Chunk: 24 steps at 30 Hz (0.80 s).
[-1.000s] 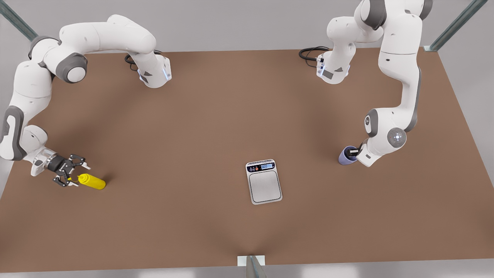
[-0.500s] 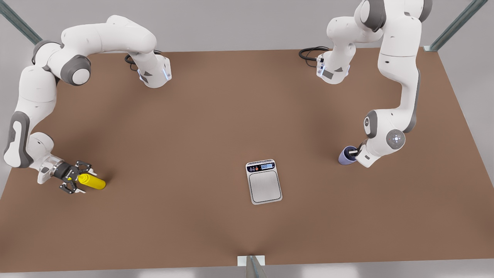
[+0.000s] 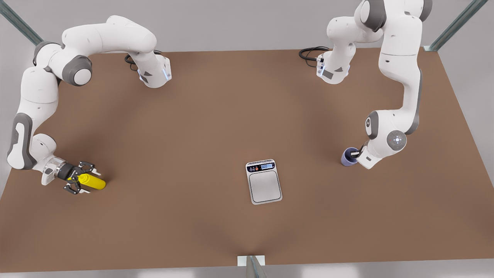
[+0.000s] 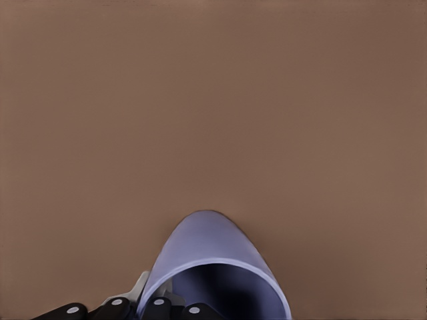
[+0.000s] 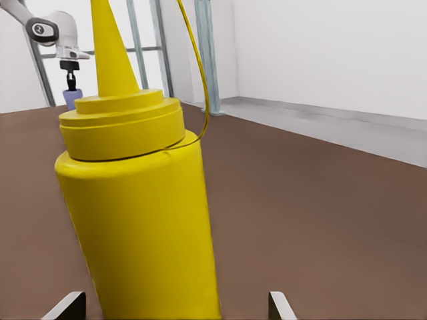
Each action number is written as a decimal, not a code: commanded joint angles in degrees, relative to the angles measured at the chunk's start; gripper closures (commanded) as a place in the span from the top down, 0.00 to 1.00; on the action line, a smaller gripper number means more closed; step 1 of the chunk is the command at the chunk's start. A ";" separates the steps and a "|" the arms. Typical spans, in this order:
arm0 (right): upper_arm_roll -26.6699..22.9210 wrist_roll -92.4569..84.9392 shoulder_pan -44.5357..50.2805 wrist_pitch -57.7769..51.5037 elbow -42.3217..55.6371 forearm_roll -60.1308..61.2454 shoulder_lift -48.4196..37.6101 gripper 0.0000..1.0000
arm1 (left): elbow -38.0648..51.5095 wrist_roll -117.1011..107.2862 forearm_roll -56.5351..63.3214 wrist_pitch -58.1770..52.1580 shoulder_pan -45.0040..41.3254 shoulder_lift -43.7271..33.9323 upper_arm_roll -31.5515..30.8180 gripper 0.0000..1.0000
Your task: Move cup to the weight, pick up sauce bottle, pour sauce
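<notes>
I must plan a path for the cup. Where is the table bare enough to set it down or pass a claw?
Bare table runs between the sauce bottle and the weight, and from the weight to the cup. It is crowded at the cup, where the left claw grips its rim, and at the bottle, between the right claw's open fingers.

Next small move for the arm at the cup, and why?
Probably lift the cup slightly, then carry it toward the weight. The left gripper has a finger inside the cup's rim, and the weight's plate sits bare. The right gripper brackets the sauce bottle, fingers open.
</notes>
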 commanded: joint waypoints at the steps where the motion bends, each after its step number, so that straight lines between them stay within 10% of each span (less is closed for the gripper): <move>1: 0.00 0.00 0.05 0.00 0.00 0.00 -0.01 0.94 | 0.04 0.01 -2.80 -0.02 0.01 -0.09 -0.10 0.21; 7: 0.00 -0.44 0.31 0.09 0.00 0.00 0.08 0.66 | 5.49 -7.02 -7.02 -1.78 0.09 0.34 -3.35 0.21; 24: 0.09 0.00 1.19 0.62 0.17 0.53 0.16 0.61 | 31.50 -45.87 2.82 -11.89 -3.95 15.90 -25.15 0.21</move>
